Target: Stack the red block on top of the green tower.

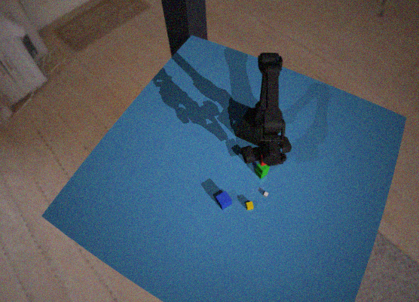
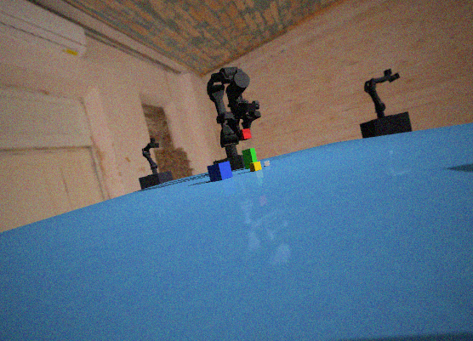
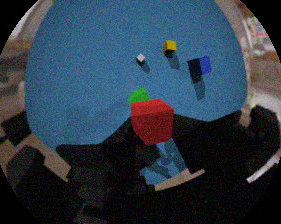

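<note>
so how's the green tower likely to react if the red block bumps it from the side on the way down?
The green tower looks narrow and taller than wide, so it would probably tip rather than slide. Its flat faces suggest it won't roll. The gripper holds the red block above it with a gap showing, so a straight descent seems safest.
</note>
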`<state>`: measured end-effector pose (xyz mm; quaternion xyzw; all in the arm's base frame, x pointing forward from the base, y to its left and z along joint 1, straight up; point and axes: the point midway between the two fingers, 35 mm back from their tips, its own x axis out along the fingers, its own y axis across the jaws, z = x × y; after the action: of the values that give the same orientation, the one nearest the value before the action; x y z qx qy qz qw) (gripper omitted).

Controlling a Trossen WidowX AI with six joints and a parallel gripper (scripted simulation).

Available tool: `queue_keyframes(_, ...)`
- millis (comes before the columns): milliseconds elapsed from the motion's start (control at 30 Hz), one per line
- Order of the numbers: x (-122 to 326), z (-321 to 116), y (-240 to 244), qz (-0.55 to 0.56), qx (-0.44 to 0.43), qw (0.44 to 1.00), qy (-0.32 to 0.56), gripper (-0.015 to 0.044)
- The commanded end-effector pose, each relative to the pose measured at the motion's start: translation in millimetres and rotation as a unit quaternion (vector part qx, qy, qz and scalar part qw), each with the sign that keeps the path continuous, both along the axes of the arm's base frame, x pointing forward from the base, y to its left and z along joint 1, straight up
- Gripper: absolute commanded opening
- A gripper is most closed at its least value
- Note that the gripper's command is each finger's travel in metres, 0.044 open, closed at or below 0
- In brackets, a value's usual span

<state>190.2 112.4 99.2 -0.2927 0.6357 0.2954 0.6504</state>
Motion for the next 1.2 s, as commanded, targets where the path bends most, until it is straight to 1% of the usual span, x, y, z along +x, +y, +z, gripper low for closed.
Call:
queue_keyframes(0, -2.5, -9.3, 1.1, -0.002, 0.002, 1.0, 0.0, 0.0)
queue_keyframes(133, -2.0, -14.6, 1.4, -0.002, 0.002, 1.0, 0.0, 0.0)
queue_keyframes(367, -0.9, -39.6, 2.3, -0.002, 0.002, 1.0, 0.0, 0.0)
queue_keyframes(1167, -0.9, -40.9, 2.3, -0.002, 0.002, 1.0, 0.0, 0.0)
